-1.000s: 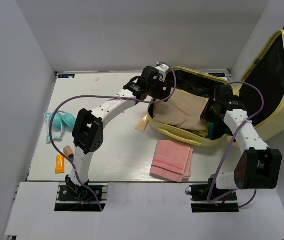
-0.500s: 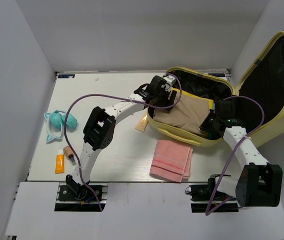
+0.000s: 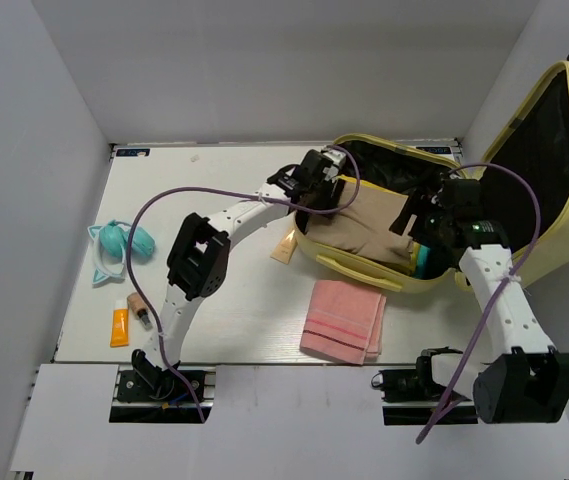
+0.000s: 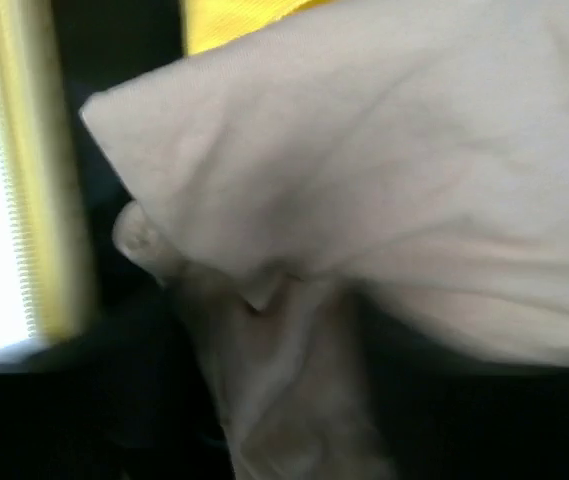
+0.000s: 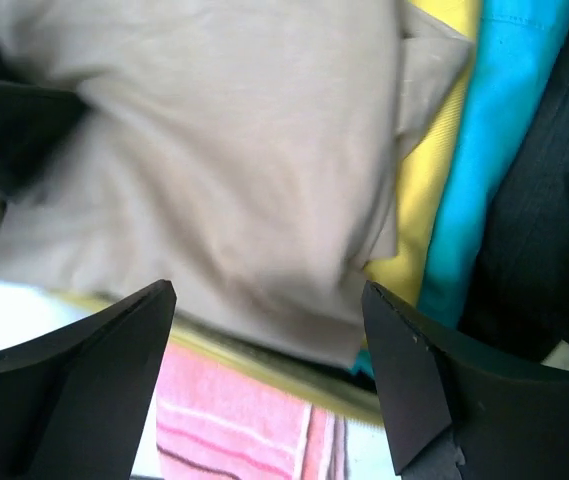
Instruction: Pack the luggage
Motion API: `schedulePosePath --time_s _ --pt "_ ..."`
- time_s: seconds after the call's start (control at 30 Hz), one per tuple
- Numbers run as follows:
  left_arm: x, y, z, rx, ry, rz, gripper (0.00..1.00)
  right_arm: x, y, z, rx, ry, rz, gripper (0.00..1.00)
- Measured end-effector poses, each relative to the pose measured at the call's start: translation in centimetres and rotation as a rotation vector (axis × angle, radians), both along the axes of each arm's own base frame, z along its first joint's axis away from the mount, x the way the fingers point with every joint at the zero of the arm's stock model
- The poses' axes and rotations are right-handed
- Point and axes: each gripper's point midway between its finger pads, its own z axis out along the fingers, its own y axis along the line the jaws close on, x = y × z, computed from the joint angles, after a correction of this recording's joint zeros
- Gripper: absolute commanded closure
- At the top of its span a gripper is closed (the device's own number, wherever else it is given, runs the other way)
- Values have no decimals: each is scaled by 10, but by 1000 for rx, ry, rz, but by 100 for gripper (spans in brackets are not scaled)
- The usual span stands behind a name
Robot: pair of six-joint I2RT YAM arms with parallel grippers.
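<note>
you're midway through settling the beige garment [image 3: 364, 220] into the luggage [image 3: 359, 270], which lies open at the far right of the table with its lid standing up on the right. the garment lies across the base, over a yellow piece [image 5: 434, 180] and a blue piece [image 5: 489, 130]. your left gripper [image 3: 319, 185] sits at the garment's far left corner, by the case's rim. its wrist view shows cloth and both fingers, so i can tell it's apart. your right gripper [image 5: 267, 300] hangs over the garment's right side, fingers spread, nothing between them. next, i judge, that left corner needs tucking flat inside the rim, then the pink towel [image 3: 344, 318] in front of the case wants fetching. no brand or writing is readable; a small blue sticker [image 3: 134, 152] is too tiny.
</note>
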Motion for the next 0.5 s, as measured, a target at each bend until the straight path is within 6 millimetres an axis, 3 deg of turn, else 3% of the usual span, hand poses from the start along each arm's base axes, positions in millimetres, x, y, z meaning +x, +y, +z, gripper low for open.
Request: schedulePosePath --time_s 0.13,0.27,0.43,0.5 --pt "-2 -5 23 -3 -23 -25 0 -19 3 17 -11 -28 49 18" --pt "-3 11 52 5 -45 -26 0 -45 13 13 -21 22 140 18" --pt "-15 29 114 -54 -90 -33 0 -76 34 6 -34 84 314 18" --pt "-28 35 144 -88 -114 -48 0 -87 44 4 -37 94 400 26"
